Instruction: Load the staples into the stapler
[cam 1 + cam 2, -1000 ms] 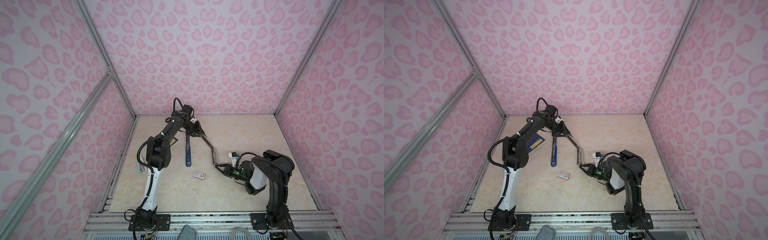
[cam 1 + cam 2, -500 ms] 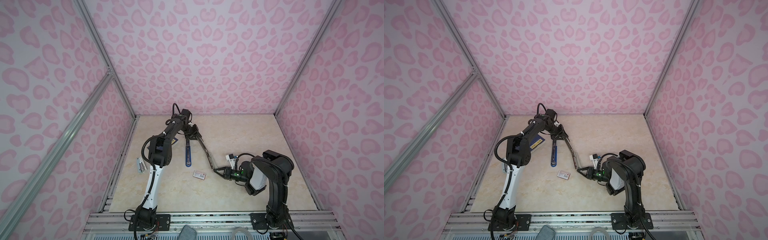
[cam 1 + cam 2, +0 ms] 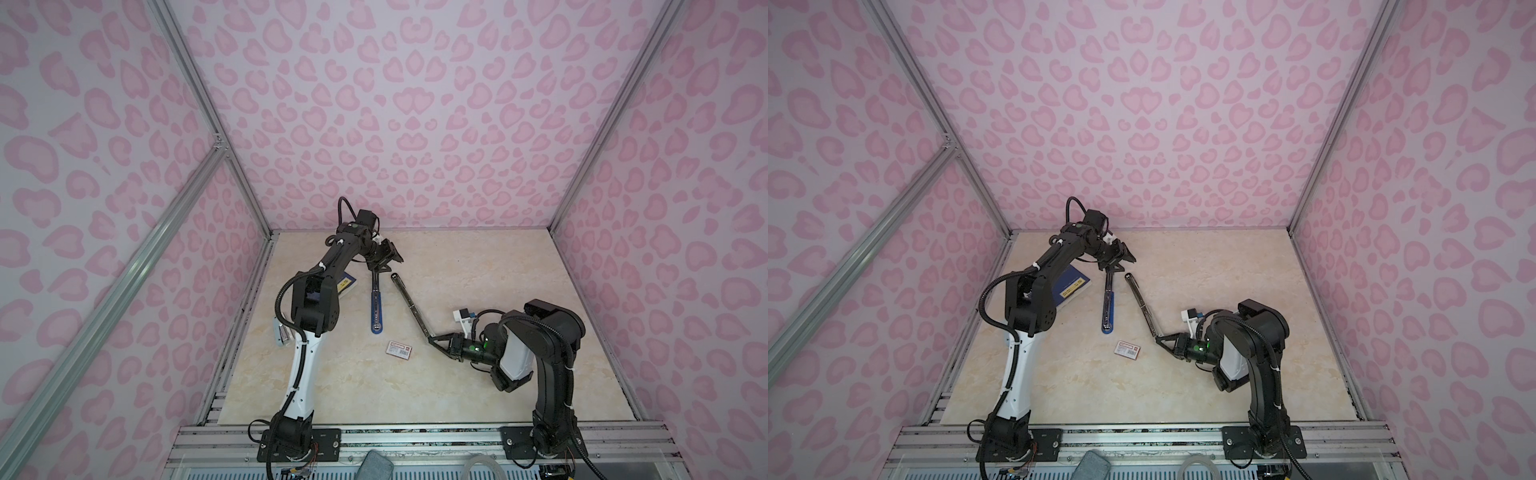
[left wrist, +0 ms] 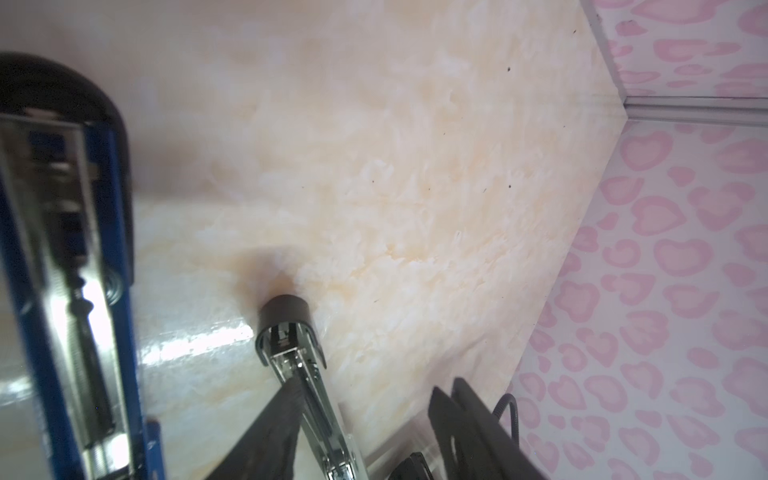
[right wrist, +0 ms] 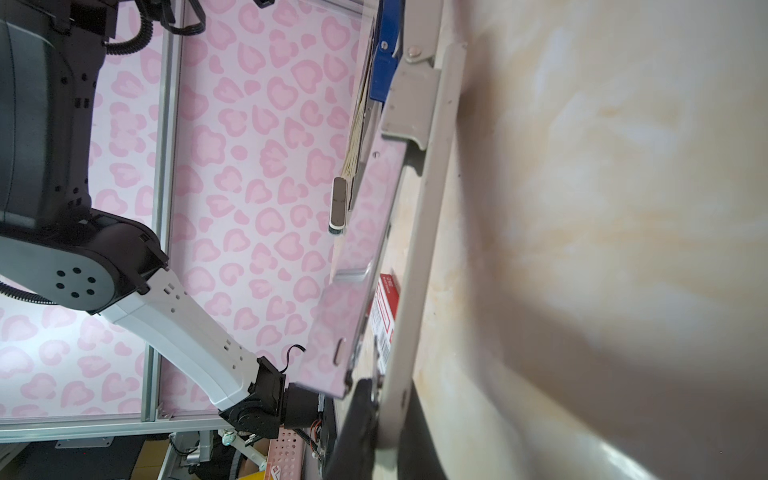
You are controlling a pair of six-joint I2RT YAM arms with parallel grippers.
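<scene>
Two long staplers lie on the table. The blue one (image 3: 376,305) (image 3: 1106,307) (image 4: 75,270) rests flat. The silver one slants away from it. My right gripper (image 3: 434,338) (image 3: 1160,338) (image 5: 386,399) is shut on the silver stapler's near end. My left gripper (image 3: 386,259) (image 3: 1119,262) (image 4: 365,388) hangs open over the silver stapler's black-capped far end, one finger beside it. The staples' white sleeve with a red label (image 3: 399,349) (image 3: 1128,348) (image 5: 384,316) lies between the arms. A small white tray (image 3: 281,332) lies by the left arm.
A dark blue booklet (image 3: 347,286) (image 3: 1071,284) lies at the back left, partly under the left arm. Pink patterned walls close in the beige table (image 3: 478,270) on three sides; a metal rail (image 3: 415,434) runs along its front edge.
My left gripper has opened and let go of the silver stapler's far end. The silver stapler was bent and now lies straighter. The right gripper keeps its hold.
</scene>
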